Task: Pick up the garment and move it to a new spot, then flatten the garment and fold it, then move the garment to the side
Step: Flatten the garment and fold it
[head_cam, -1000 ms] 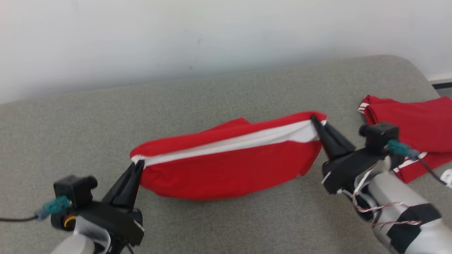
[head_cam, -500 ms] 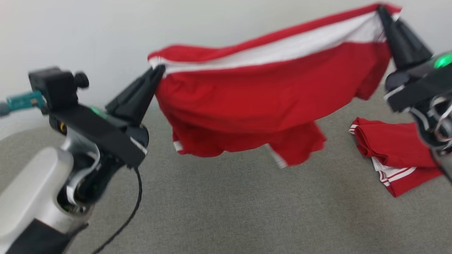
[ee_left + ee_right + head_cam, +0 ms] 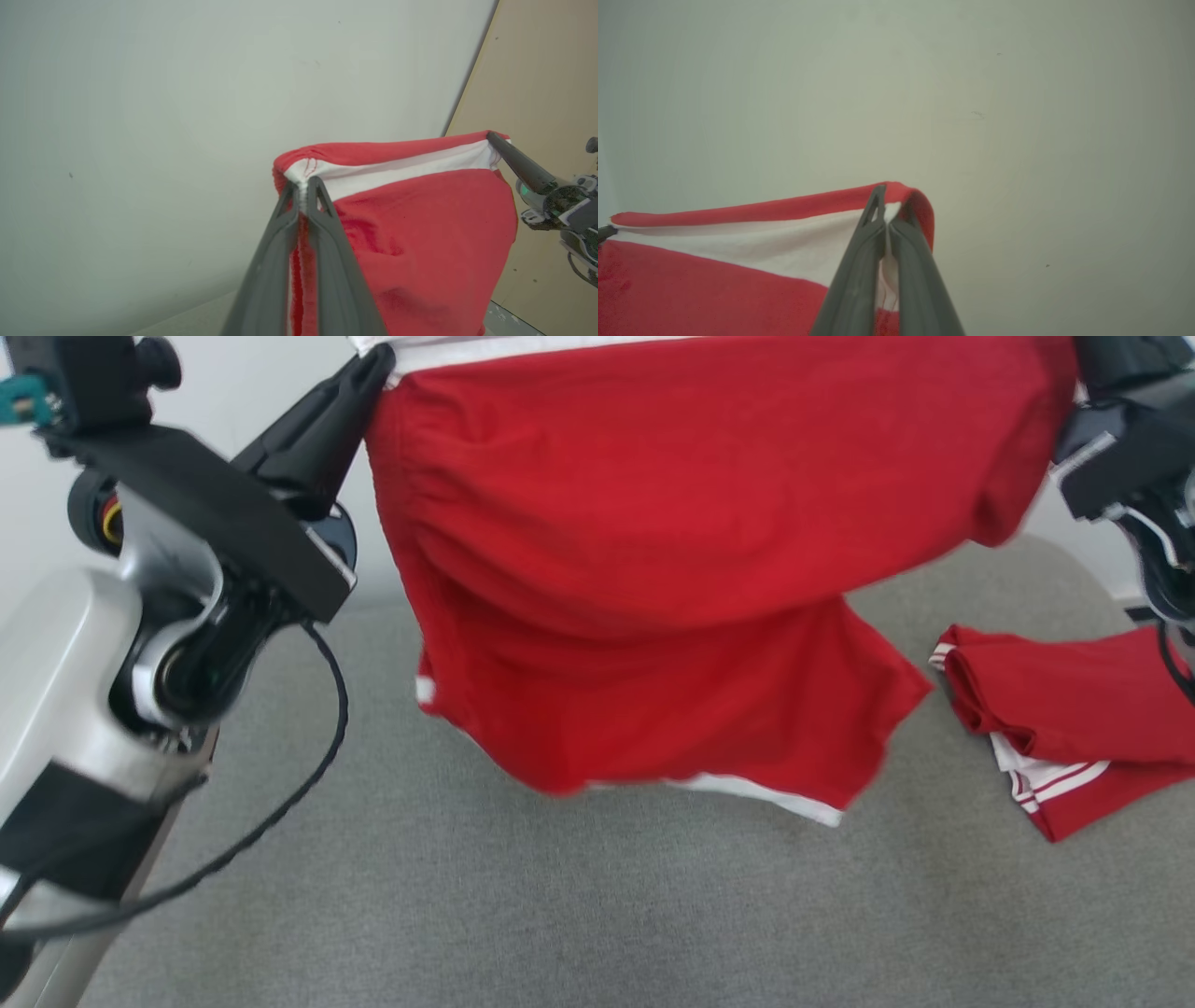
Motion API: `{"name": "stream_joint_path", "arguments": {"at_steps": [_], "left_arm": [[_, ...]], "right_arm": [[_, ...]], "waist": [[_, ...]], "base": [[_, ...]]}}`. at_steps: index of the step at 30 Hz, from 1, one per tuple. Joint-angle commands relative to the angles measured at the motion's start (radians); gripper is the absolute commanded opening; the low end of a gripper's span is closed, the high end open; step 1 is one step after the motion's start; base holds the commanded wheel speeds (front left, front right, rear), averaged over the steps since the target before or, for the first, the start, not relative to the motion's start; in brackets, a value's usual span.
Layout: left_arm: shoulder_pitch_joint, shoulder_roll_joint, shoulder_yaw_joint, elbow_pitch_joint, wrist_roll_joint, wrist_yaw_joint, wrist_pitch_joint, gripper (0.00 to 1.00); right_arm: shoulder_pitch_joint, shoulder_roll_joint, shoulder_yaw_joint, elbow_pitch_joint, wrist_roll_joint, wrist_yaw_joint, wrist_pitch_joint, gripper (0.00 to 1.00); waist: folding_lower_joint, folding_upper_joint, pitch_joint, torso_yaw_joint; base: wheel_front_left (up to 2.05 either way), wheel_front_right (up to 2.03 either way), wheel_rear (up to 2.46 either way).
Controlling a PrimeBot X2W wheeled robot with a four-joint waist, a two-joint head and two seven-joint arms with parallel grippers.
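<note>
**A:** Where does the head camera look from?

**B:** From high up, tilted down over the grey counter [image 3: 560,915]. It is close to the hanging garment [image 3: 653,569], and the left end effector [image 3: 375,362] is at its upper left.

**A:** And the wrist cameras?

**B:** Each looks along its own fingers [image 3: 275,261], very near the white waistband [image 3: 411,170], and faces the pale wall [image 3: 1017,93]. The left one also looks sideways to the right end effector [image 3: 494,140], near its right edge.

**A:** What do the views share?

**B:** All three catch the waistband. Both wrist views share the wall, and the head view shows a strip of it at upper left.
</note>
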Motion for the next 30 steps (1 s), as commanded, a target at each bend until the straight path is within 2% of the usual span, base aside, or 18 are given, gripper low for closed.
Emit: {"name": "stream_joint_path", "arguments": {"at_steps": [1,3,7,11,13,16,19,23,27,30], "left_arm": [[-0.038,-0.008,-0.010,0.043,0.028,-0.011,-0.005,0.00],[-0.095,-0.034,-0.025,0.122,0.051,-0.034,-0.021,0.00],[-0.247,-0.091,-0.066,0.300,0.146,-0.107,-0.101,0.00],[-0.433,-0.149,-0.093,0.488,0.282,-0.155,-0.274,0.00],[-0.555,-0.182,-0.109,0.612,0.374,-0.170,-0.434,0.00],[-0.662,-0.196,-0.121,0.690,0.457,-0.190,-0.500,0.00],[-0.678,-0.211,-0.096,0.699,0.508,-0.203,-0.509,0.00],[-0.594,-0.223,-0.051,0.679,0.542,-0.218,-0.510,0.00],[-0.504,-0.243,-0.032,0.659,0.523,-0.225,-0.511,0.00],[-0.378,-0.248,-0.096,0.606,0.455,-0.227,-0.511,0.00]], "right_arm": [[-0.037,0.019,0.014,0.028,0.014,-0.001,0.011,0.00],[-0.096,0.050,0.030,0.080,0.026,-0.001,0.017,0.00],[-0.238,0.125,0.059,0.203,0.031,-0.001,-0.005,0.00],[-0.416,0.175,0.056,0.336,-0.015,-0.001,-0.103,0.00],[-0.526,0.210,0.040,0.412,-0.072,-0.001,-0.148,0.00],[-0.599,0.234,-0.014,0.411,-0.111,-0.001,-0.154,0.00],[-0.586,0.256,-0.061,0.380,-0.139,-0.001,-0.154,0.00],[-0.516,0.269,-0.078,0.340,-0.163,-0.001,-0.154,0.00],[-0.441,0.259,-0.059,0.317,-0.147,-0.001,-0.155,0.00],[-0.335,0.223,-0.020,0.283,-0.081,-0.001,-0.155,0.00]], "waist": [[-0.0001,0.0000,0.045,0.002],[-0.0001,0.0000,0.098,0.006],[-0.0001,0.0000,0.225,0.015],[-0.0001,0.0000,0.371,0.021],[-0.0001,0.0000,0.475,0.010],[-0.0001,0.0000,0.580,-0.004],[-0.0001,0.0000,0.664,-0.016],[-0.0001,0.0000,0.732,-0.017],[-0.0001,0.0000,0.744,-0.010],[-0.0001,0.0000,0.723,0.003]], "base": [[0.00,0.00,0.00],[0.00,0.00,0.00],[0.00,0.00,0.00],[0.00,0.00,0.00],[0.00,0.00,0.00],[0.00,0.00,0.00],[0.00,0.00,0.00],[0.00,0.00,0.00],[0.00,0.00,0.00],[0.00,0.00,0.00]]}}
